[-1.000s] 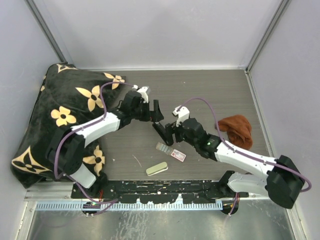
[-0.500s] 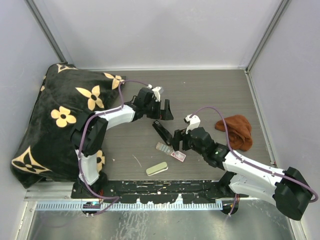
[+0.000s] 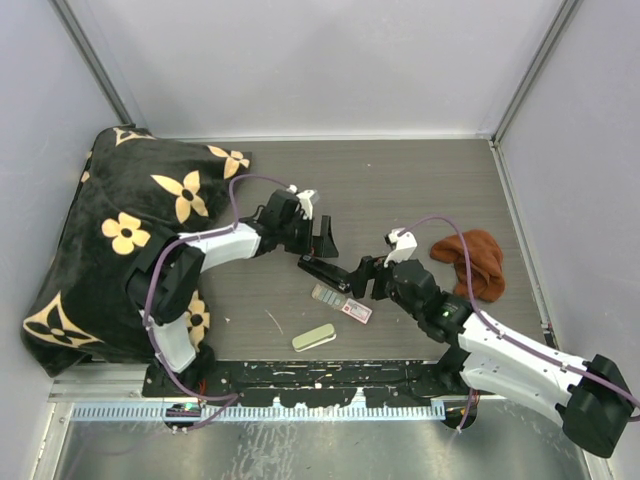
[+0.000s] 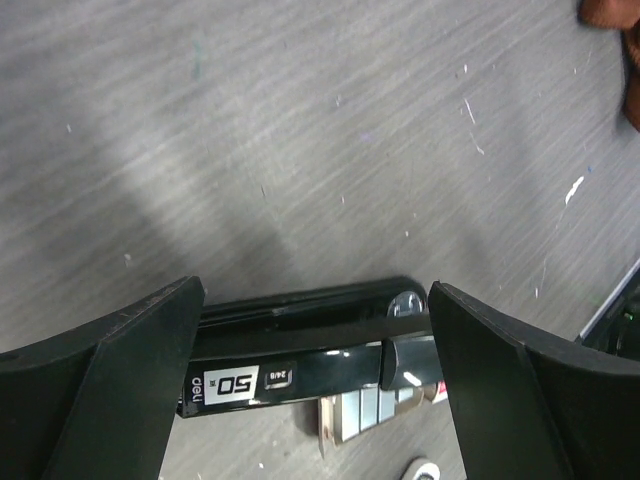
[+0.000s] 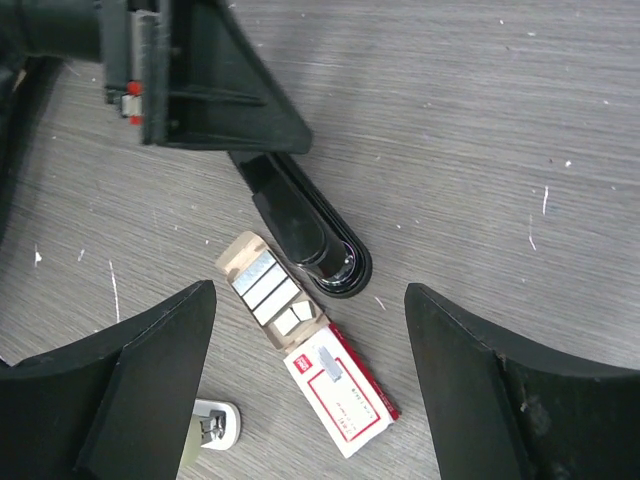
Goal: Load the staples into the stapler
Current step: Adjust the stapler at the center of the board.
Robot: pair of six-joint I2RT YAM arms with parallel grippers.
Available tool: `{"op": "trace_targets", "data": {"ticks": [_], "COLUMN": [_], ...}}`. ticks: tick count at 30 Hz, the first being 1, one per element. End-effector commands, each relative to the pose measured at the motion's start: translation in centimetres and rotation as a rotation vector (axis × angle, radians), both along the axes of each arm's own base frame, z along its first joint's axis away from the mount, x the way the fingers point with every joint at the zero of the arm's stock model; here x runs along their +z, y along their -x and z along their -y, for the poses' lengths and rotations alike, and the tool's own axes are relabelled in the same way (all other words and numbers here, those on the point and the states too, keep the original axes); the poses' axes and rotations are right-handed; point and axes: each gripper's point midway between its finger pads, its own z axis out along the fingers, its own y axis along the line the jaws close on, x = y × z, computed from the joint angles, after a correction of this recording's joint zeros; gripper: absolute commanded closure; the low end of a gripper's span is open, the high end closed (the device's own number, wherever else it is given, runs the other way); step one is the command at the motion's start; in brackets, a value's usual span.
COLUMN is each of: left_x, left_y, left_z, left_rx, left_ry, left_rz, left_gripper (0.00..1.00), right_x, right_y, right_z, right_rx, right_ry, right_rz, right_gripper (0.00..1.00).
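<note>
The black stapler (image 3: 322,268) lies flat on the table, seen in part in the left wrist view (image 4: 300,350). My left gripper (image 3: 316,240) hovers just above it, open. Just near of the stapler sits a small cardboard tray with the silvery staples (image 5: 265,285) in strips, and the red-and-white box (image 5: 340,390) lies beside it. My right gripper (image 5: 310,375) is open above the box and tray, with nothing between its fingers. From the top camera the staples (image 3: 328,296) lie between both grippers, the right gripper (image 3: 362,282) just to their right.
A cream-green oblong (image 3: 313,337) lies near the front edge. An orange-brown cloth (image 3: 470,262) is bunched at the right. A black flowered blanket (image 3: 120,230) covers the left side. Walls enclose the back and sides.
My left gripper swung out to the right, then came back down over the stapler. My right arm drew back to the right, away from the stapler, which now lies flatter.
</note>
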Motion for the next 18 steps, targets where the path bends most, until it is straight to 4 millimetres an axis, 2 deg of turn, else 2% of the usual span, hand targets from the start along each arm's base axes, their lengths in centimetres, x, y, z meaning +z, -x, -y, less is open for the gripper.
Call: {"op": "trace_targets", "data": {"ticks": [1,6,12,18], "left_x": [2.8,4.2,5.7,5.5], "left_y": [2.0,3.7,5.7,6.0], "left_z": [0.3,0.1,2.5,4.5], "left_rx": [-0.032,-0.07,-0.229,-0.357], "left_ry": [0.066,0.05,-0.053,-0.093], "left_rz": [0.026,0.095,0.273,0.383], "left_gripper": [0.02,0.02,0.02,0.01], "right_x": [0.5,0.7,-0.1,-2.1], "right_y": [-0.2,0.1,0.1,-0.5], "right_z": [0.9,1.4,2.2,3.9], "right_rx": [-0.066,-0.081,-0.13,-0.159], "right_ry": [-0.036,-0.058,-0.084,-0.169], "right_rz": [0.004,0.008,-0.044,-0.177], "right_gripper": [0.18,0.17,0.13,0.12]}}
